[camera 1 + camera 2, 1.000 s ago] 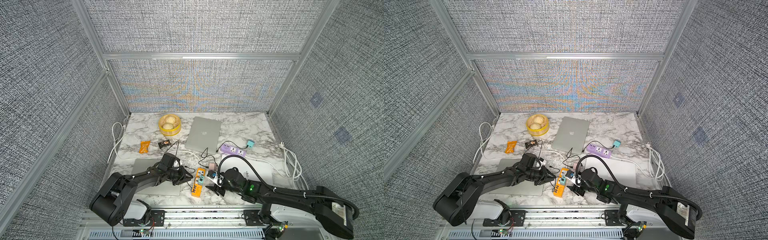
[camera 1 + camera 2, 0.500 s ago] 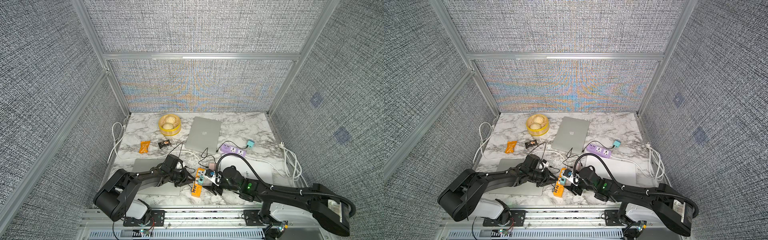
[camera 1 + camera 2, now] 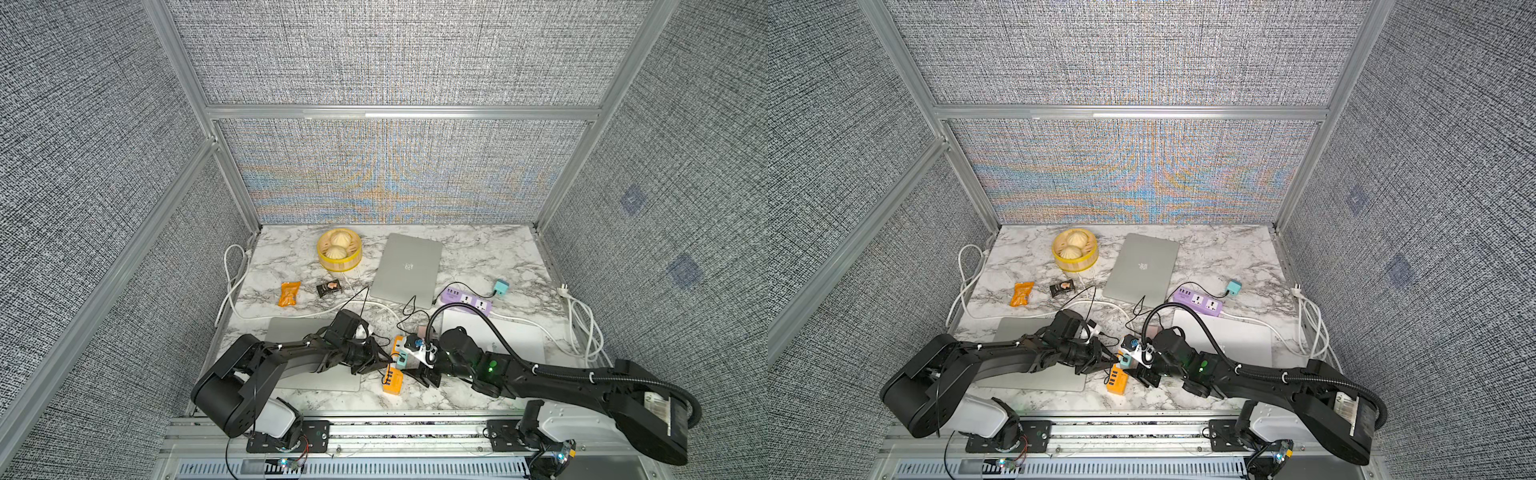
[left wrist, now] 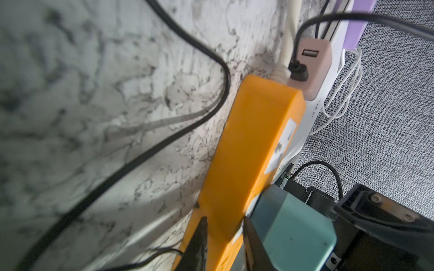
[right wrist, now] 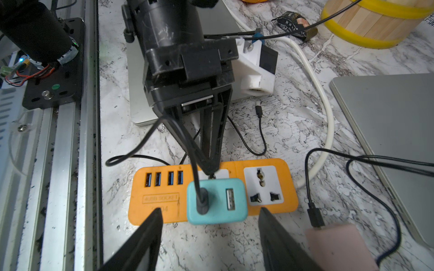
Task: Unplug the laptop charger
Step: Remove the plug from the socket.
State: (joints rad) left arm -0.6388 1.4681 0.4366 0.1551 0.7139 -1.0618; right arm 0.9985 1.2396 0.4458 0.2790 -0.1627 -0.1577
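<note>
Right gripper [image 5: 210, 210] was released, fingers straddling the teal charger [image 5: 217, 201] with a gap on each side, no contact. Charger sat plugged into the orange power strip [image 5: 136, 204], in the socket next to the USB ports, black cable in its port, near the front edge of the marble table [image 3: 478, 249]. Left gripper [image 4: 224, 219] was slightly open at the strip's long edge, across from the right one. Pink charger [image 5: 338, 246] lay just beside the strip's end. Left silver laptop [image 3: 291, 330] lay under the left arm, right silver laptop [image 3: 515, 336] by the right arm. Farther back: purple power strip [image 3: 467, 301], far laptop [image 3: 409, 270], bamboo steamer [image 3: 338, 249] holding two buns.
</note>
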